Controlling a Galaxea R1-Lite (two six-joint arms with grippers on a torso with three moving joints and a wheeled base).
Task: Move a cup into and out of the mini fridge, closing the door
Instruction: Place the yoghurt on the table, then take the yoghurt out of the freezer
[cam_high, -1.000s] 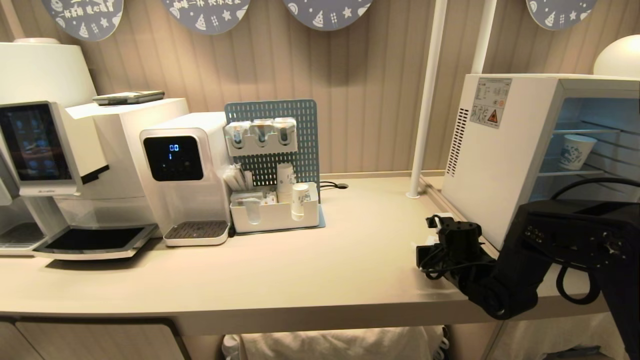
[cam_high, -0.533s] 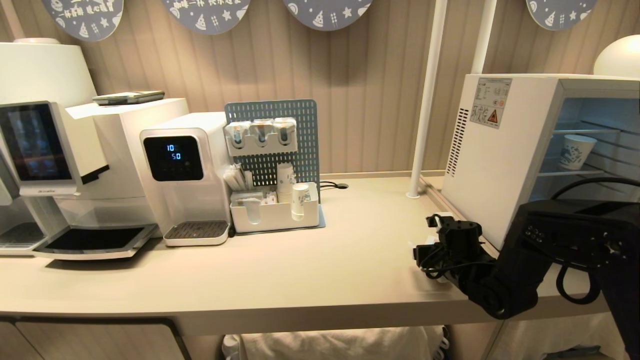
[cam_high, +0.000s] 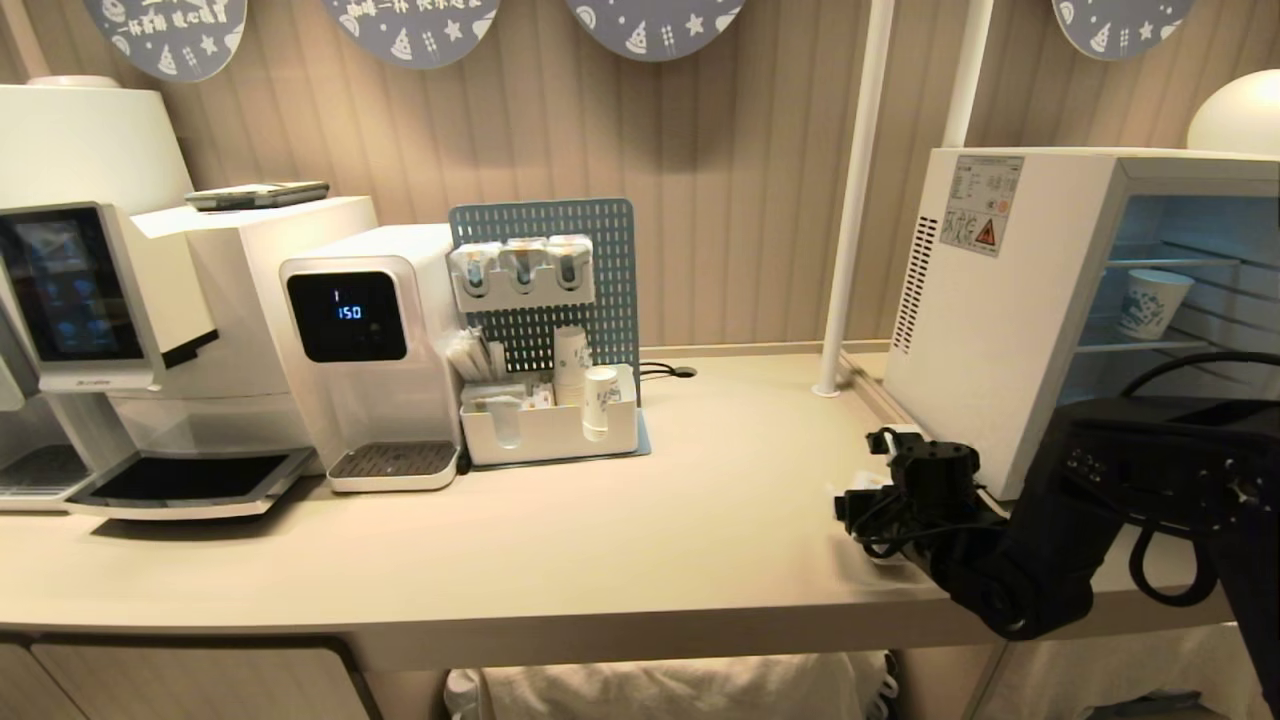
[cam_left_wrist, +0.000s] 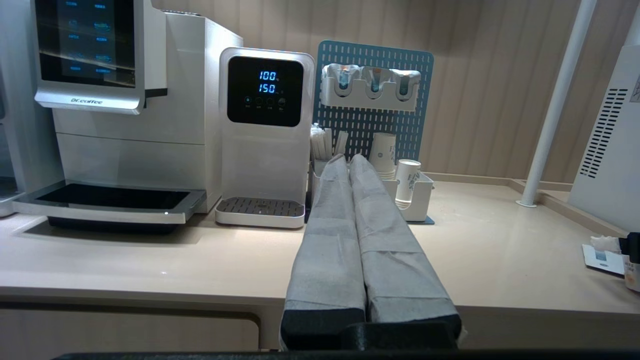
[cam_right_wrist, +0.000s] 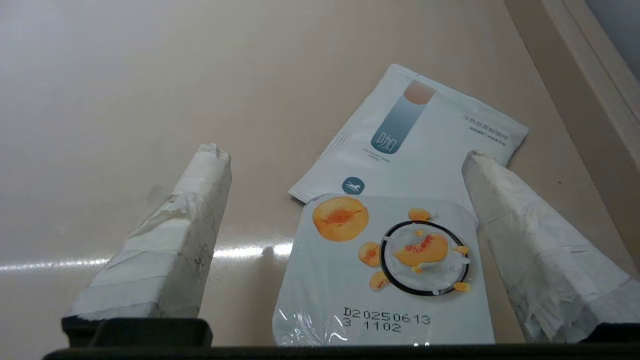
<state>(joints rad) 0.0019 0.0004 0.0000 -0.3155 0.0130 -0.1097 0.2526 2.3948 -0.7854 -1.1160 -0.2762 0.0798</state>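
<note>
- Near four o'clock on the pale beige counter (cam_high: 600, 540), our right gripper (cam_right_wrist: 345, 185) hangs with its taped fingers (cam_right_wrist: 175, 240) spread wide, released, straddling a foil-lidded yoghurt cup with peach pictures (cam_right_wrist: 385, 270); neither finger touches it.
- We judge the cup was set there because it is the one coming out of the boxy white mini fridge (cam_high: 1000, 310), which stands at three o'clock with its interior exposed; the door itself is out of view.
- A white patterned paper cup (cam_high: 1152, 300) sits on a wire shelf inside, so closing the door looks like the remaining step.
- Our left gripper (cam_left_wrist: 350, 162) is parked at the counter's near edge, its wrapped fingers clenched together on nothing.
- Writing we can read: "D20250613 3 1102" on the cup's lid, "Dr.coffee" on the silver coffee machine (cam_left_wrist: 90, 55), and "100" over "150" on the white water dispenser (cam_left_wrist: 265, 135).
- A white coffee sachet (cam_right_wrist: 415, 135) lies flat just beyond the cup, partly under it.
</note>
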